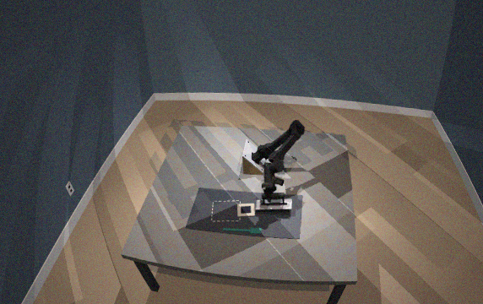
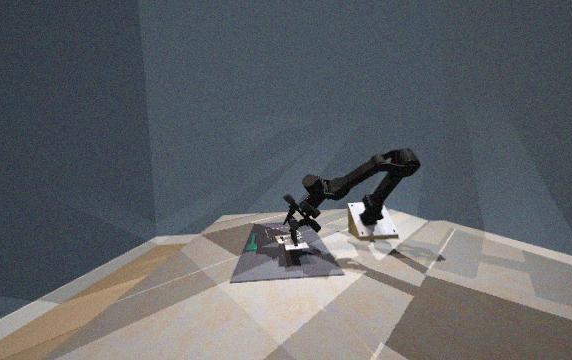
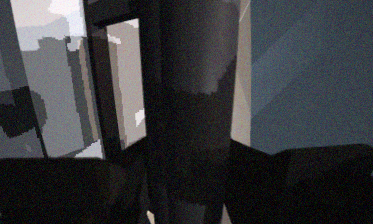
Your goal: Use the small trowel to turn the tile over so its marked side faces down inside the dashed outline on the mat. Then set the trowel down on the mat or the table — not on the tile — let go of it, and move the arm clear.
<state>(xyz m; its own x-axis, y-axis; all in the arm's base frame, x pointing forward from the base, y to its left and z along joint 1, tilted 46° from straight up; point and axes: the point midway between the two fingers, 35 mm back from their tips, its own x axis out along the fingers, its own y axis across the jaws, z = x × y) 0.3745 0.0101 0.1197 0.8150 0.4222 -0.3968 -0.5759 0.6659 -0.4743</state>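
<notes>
My gripper (image 1: 274,197) (image 2: 296,225) (image 3: 182,138) is shut on the dark handle of the trowel (image 1: 274,206) (image 3: 197,75). The trowel's flat silver blade is low over the right part of the mat (image 1: 285,228) (image 2: 261,270), with a shadow under it in the exterior view; whether it touches the mat is unclear. The cream tile (image 1: 240,209) (image 2: 279,239) lies flat, its dark marked square up, just left of the blade in the top view. Its left edge reaches the right side of the dashed outline (image 1: 212,211). Any gap between blade and tile is too small to tell.
A green tool (image 1: 256,230) (image 2: 252,246) lies along the mat's front edge in the top view. The arm's angled white base (image 1: 247,151) (image 2: 387,231) stands on the table (image 1: 225,262) behind the mat.
</notes>
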